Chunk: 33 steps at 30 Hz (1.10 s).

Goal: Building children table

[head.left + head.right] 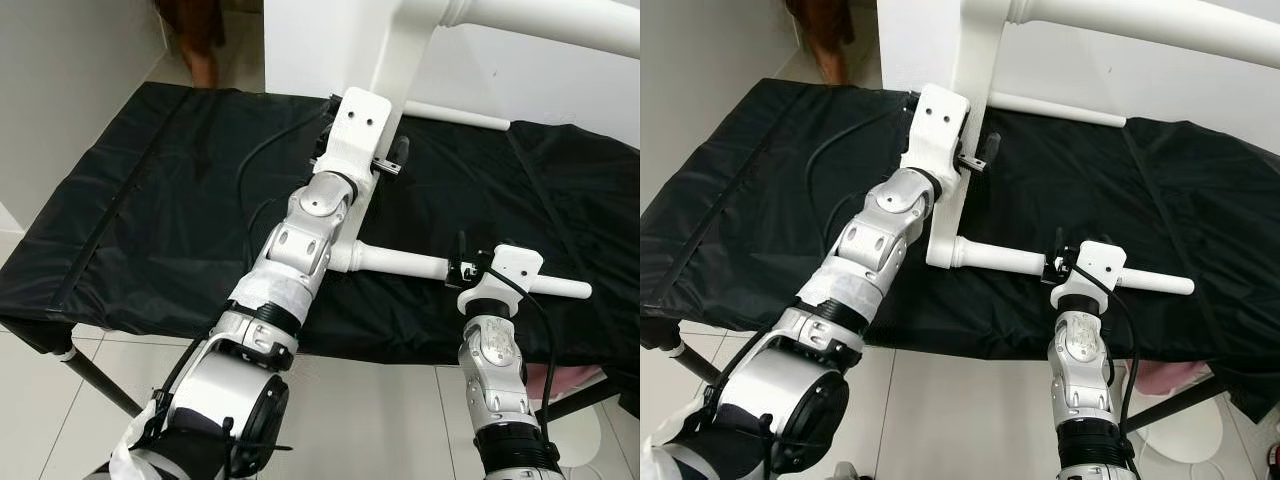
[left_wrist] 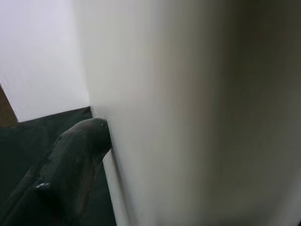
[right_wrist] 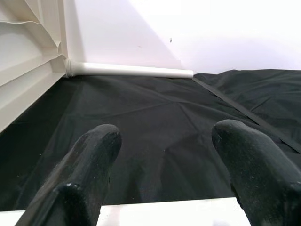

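1. My right gripper (image 1: pixel 478 268) sits right over the white table leg (image 1: pixel 400 263); jaws spread wide, leg lying crosswise just under them, long axis running left-right.
2. Left gripper (image 1: pixel 975 155) is up against the upright white panel (image 1: pixel 975 60); its jaws are open.
3. All smooth white plastic, round tube leg, on a wrinkly black cover (image 1: pixel 150 200) over the counter.

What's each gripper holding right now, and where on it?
Left gripper sits open around the upright white tabletop at its edge. Right gripper straddles the lower leg, fingers open, not clamped.
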{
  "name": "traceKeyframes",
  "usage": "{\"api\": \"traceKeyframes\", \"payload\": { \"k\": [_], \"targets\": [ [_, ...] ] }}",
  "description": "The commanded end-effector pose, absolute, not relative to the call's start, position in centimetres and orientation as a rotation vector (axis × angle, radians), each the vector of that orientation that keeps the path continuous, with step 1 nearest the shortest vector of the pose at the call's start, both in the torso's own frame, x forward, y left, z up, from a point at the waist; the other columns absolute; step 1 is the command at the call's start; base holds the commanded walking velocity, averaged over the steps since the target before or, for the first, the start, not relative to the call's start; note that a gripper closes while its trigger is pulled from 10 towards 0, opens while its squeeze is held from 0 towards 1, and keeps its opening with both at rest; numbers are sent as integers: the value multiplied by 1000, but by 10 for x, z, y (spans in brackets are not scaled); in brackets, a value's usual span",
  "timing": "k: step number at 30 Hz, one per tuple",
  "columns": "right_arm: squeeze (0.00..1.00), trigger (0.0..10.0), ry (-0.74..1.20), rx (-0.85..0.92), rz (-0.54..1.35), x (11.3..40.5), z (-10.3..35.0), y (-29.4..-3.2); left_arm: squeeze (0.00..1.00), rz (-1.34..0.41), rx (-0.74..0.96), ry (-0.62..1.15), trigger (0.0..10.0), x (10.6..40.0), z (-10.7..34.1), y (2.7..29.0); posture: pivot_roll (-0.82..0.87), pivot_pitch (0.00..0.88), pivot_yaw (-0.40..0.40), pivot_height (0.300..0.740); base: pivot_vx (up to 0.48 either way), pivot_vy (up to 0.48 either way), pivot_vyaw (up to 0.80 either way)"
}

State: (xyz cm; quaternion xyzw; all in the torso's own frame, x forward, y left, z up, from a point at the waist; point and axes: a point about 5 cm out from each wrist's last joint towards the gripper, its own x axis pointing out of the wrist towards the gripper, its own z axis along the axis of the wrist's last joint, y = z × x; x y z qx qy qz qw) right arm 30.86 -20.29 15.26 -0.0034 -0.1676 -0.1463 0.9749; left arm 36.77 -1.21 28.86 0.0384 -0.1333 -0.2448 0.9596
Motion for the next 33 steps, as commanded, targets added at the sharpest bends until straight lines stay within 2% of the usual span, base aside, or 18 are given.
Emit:
{"api": "traceKeyframes", "payload": {
  "k": [1,7,9,10,11,12,14,15,16,17,29,33],
  "targets": [
    [0,10000,-315,-12,-304,306,145,-203,0,-221,-49,-271,10000,360,297,-30,69,109,-15,740,0,0,0],
    [0,10000,-314,-11,-306,306,145,-202,0,-209,-55,-281,10000,361,298,-28,67,109,-9,740,0,0,0],
    [0,10000,-313,-10,-310,305,144,-202,0,-193,-44,-285,7725,362,297,-26,65,109,-6,740,0,0,0],
    [0,10000,-313,-10,-310,305,144,-202,0,-193,-44,-285,7725,362,297,-26,65,109,-6,740,0,0,0],
    [0,10000,-312,-10,-312,305,144,-202,0,-186,-41,-284,3647,363,297,-25,64,107,-6,740,0,0,0],
    [0,10000,-311,-10,-313,305,143,-202,0,-181,-37,-285,2745,364,296,-24,64,107,-6,740,0,0,0],
    [0,10000,-311,-9,-313,305,143,-202,0,-178,-36,-286,2745,365,296,-23,64,107,-6,740,0,0,0],
    [0,10000,-310,-10,-314,304,143,-202,0,-173,-31,-289,1804,365,296,-22,64,104,-5,740,0,0,0],
    [0,10000,-310,-10,-314,304,143,-202,0,-171,-29,-291,1373,366,296,-21,64,104,-5,740,0,0,0],
    [0,10000,-310,-10,-315,304,143,-202,0,-166,-24,-294,78,366,296,-20,64,104,-5,740,0,0,0],
    [0,10000,-305,-11,-316,304,141,-200,0,-120,31,-346,0,367,300,-6,72,111,-8,740,0,0,0],
    [0,10000,-302,-12,-319,304,141,-201,0,-61,66,-378,0,369,302,12,73,114,-8,740,0,0,0]
  ]
}}
